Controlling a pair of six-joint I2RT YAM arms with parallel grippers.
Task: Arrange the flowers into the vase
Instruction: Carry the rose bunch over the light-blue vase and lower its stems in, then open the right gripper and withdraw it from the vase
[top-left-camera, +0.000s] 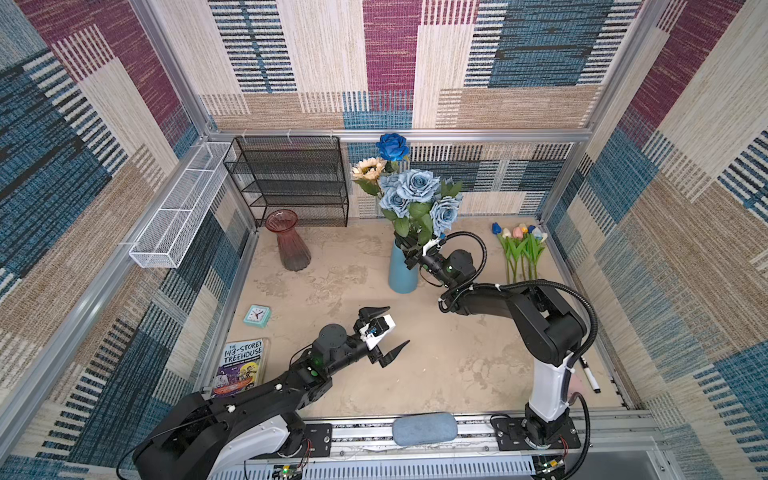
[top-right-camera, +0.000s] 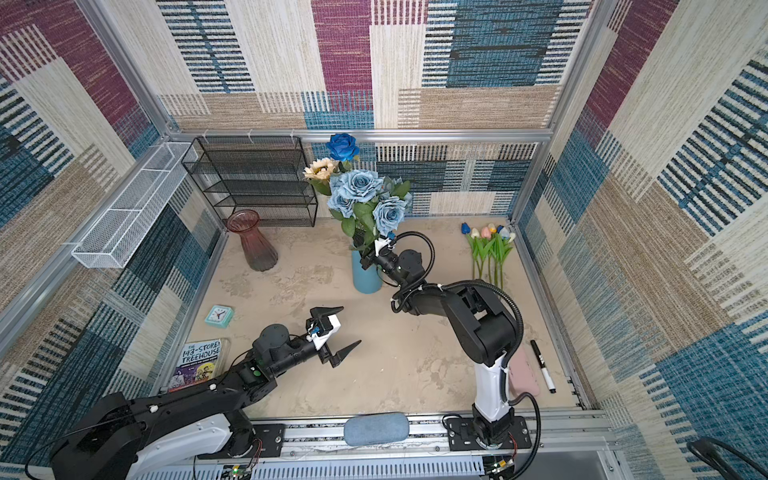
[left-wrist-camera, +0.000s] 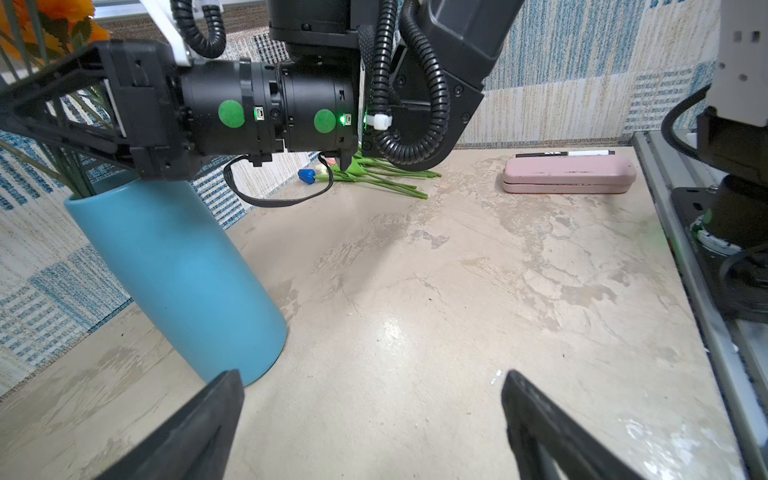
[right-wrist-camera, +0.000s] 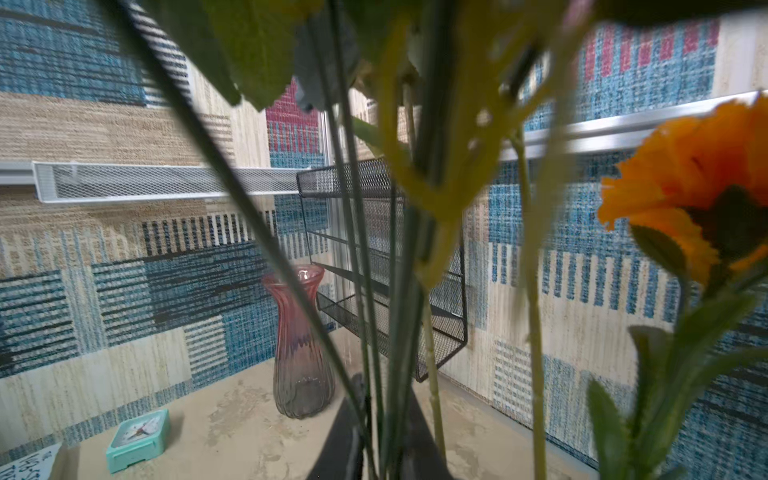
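A blue vase (top-left-camera: 402, 274) (top-right-camera: 366, 278) (left-wrist-camera: 174, 266) stands mid-table holding flowers: dusty-blue roses (top-left-camera: 417, 187), a deep-blue rose (top-left-camera: 392, 146), a cream sunflower (top-left-camera: 368, 168) and an orange bloom (right-wrist-camera: 698, 174). My right gripper (top-left-camera: 409, 251) (right-wrist-camera: 380, 390) is at the vase's mouth, its fingers close around several green stems. Short tulips (top-left-camera: 521, 245) (left-wrist-camera: 374, 174) lie flat at the back right. My left gripper (top-left-camera: 398, 325) (left-wrist-camera: 371, 374) hovers wide open and empty over the table, in front of the vase.
An empty pink glass vase (top-left-camera: 291, 241) stands at the back left beside a black mesh shelf (top-left-camera: 291, 178). A teal clock (top-left-camera: 257, 316) and a book (top-left-camera: 241, 365) lie by the left wall. A pink case (left-wrist-camera: 569, 174) and a marker (top-left-camera: 590, 374) lie by the right wall.
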